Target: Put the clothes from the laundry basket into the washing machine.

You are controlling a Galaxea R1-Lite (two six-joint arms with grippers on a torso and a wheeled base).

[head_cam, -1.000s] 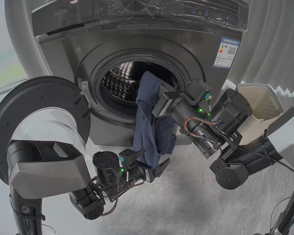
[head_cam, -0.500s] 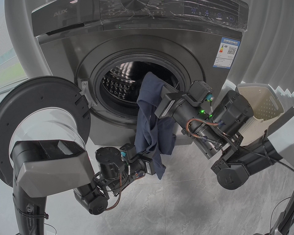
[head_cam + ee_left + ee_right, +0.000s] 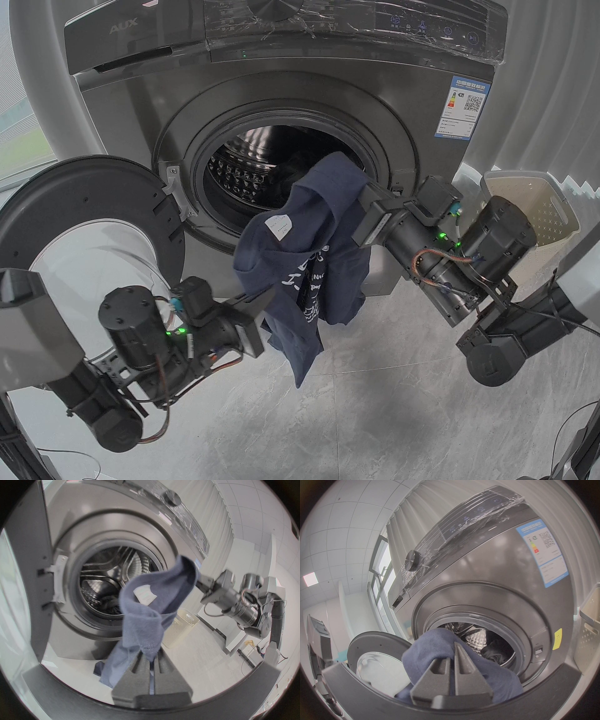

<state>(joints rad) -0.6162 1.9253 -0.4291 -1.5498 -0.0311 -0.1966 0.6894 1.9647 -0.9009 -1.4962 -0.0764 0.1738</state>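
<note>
Currently the navy garment (image 3: 300,250) hangs in front of the washing machine (image 3: 300,81), stretched between two grip points. It is wholly outside the drum (image 3: 244,175), and its tail dangles toward the floor (image 3: 387,400). The right gripper (image 3: 452,658) is clenched on the upper fold, level with the right rim of the drum opening. The left gripper (image 3: 151,656) is clenched on a lower bunch of cloth, below the opening's lower rim.

The step in hand appears to be spreading the garment outside the opening. For a clean spread, the higher grip should stay outside the drum. The lower grip should raise the dangling tail clear of the floor. Neither gripper should let go unless the other still holds the cloth.

The open door (image 3: 75,187) stands to the left, and the laundry basket (image 3: 544,206) stands to the right of the machine.
</note>
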